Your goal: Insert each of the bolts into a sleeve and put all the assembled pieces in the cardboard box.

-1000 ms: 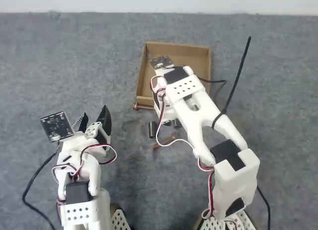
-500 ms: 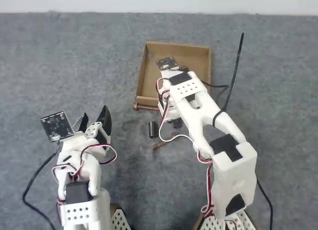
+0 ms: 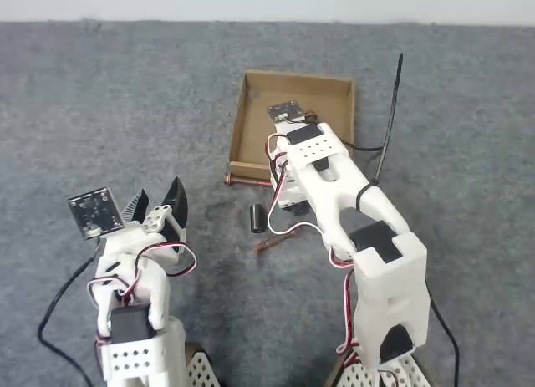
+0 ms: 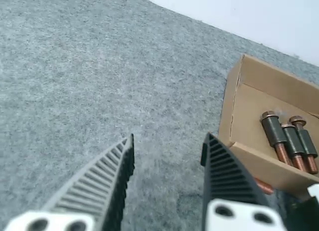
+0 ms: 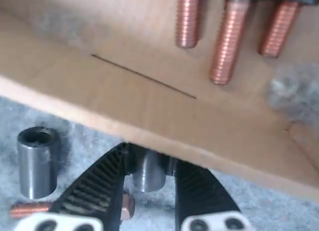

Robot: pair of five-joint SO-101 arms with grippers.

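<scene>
Nearest, at the lower left of the high view, the left gripper (image 3: 159, 192) (image 4: 168, 141) hovers over bare grey tabletop (image 3: 109, 94) with its jaws spread wide and nothing between them. To its right, the right arm stretches from the lower edge of the frame up toward the cardboard box (image 3: 343, 93). Its right gripper (image 5: 149, 157) sits low, just short of the box's near wall, and the jaws clasp an upright gripped sleeve (image 5: 148, 175), one on each side of it. A copper bolt (image 3: 267, 245) (image 5: 29, 209) lies flat on the tabletop just beside those jaws. A loose sleeve (image 3: 257, 217) (image 5: 36, 162) rests next to it, dark and hollow, apart from the box. Farther on, a second bolt (image 3: 241, 180) (image 4: 264, 187) lies along the outside of the box's near wall (image 4: 259, 163) (image 5: 149, 116), close against it. Inside the box, three assembled pieces (image 4: 291, 140) lie side by side, dark sleeves over copper threads (image 5: 228, 41), with their threaded ends pointing toward the near wall.
</scene>
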